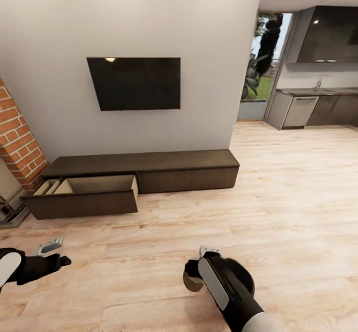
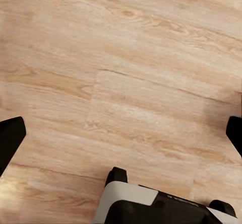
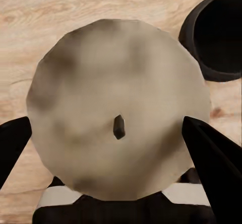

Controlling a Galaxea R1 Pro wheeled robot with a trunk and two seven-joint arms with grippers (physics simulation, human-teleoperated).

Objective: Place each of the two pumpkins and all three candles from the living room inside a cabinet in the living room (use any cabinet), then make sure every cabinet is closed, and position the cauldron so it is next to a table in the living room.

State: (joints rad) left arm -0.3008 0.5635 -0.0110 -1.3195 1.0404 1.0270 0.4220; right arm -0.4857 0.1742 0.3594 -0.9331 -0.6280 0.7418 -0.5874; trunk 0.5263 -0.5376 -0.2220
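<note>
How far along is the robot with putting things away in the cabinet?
Done: one drawer of the cabinet stands open; the part of its inside that shows looks empty. In hand: the right gripper holds a candle; the left gripper is open over bare floor. Left: stow this candle, shut the drawer, and move the cauldron, now on the floor.

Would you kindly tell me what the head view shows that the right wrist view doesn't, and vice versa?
Head view: the cabinet with its left drawer open, and the wall TV. Right wrist view: the wick atop the candle. Both: the candle held in the right gripper, over wood floor.
</note>
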